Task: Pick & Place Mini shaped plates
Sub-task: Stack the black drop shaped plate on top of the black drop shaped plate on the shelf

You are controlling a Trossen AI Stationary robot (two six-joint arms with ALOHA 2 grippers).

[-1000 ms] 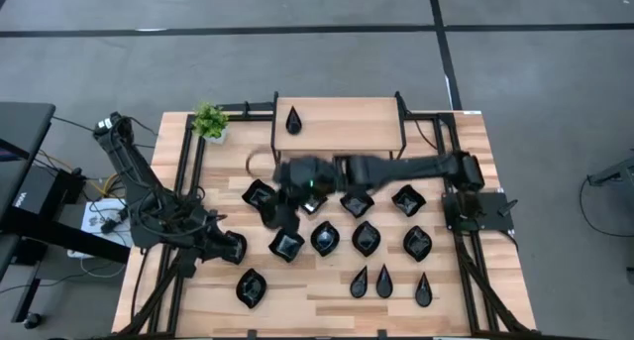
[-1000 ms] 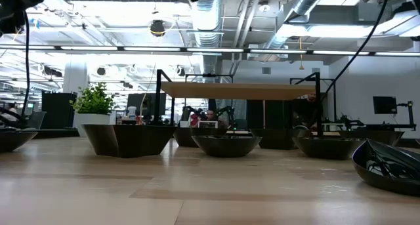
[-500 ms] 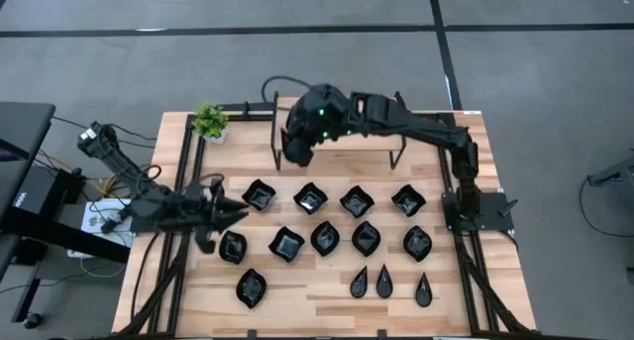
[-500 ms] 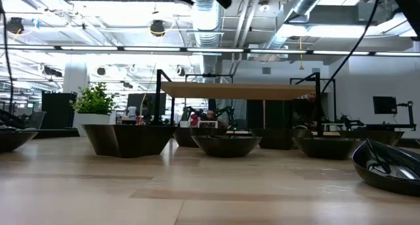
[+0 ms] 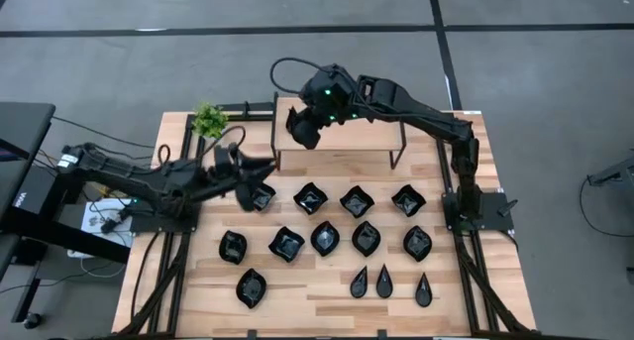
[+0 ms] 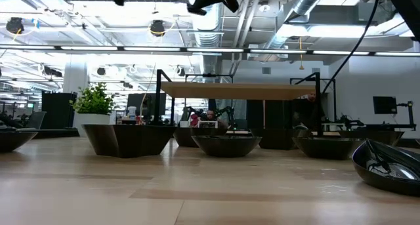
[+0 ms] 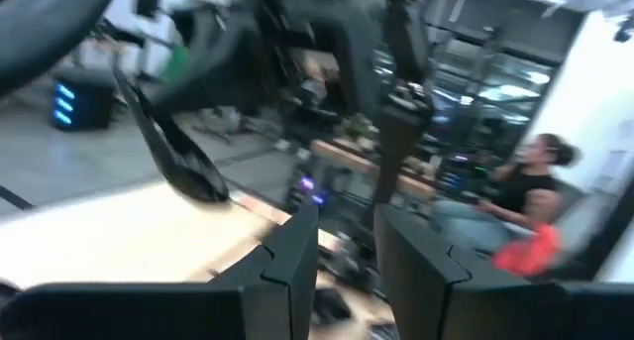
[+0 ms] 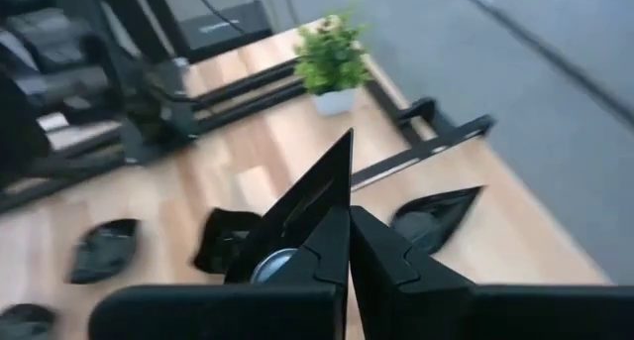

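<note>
Left gripper (image 5: 265,169) hangs above the table's (image 5: 327,315) left-centre, just over the first dish in the back row, its two fingers (image 7: 297,256) standing a narrow gap apart with nothing between them. Behind it, at the back-left corner, sits a small green potted plant (image 5: 209,121). Next along, the right gripper (image 5: 302,132) hovers over the left end of the raised wooden shelf (image 5: 357,132), fingers pressed together on one narrow teardrop plate (image 8: 436,216). The other mini shaped plates (image 5: 325,238) are spread over the table in front of the shelf: four wavy-edged squares in the back row, five dishes in the middle row, and at the front a leaf-like oval (image 5: 252,286) at left, with three teardrops (image 5: 383,281) farther right. Seen from table height, the dishes rest flat on the wood.
</note>
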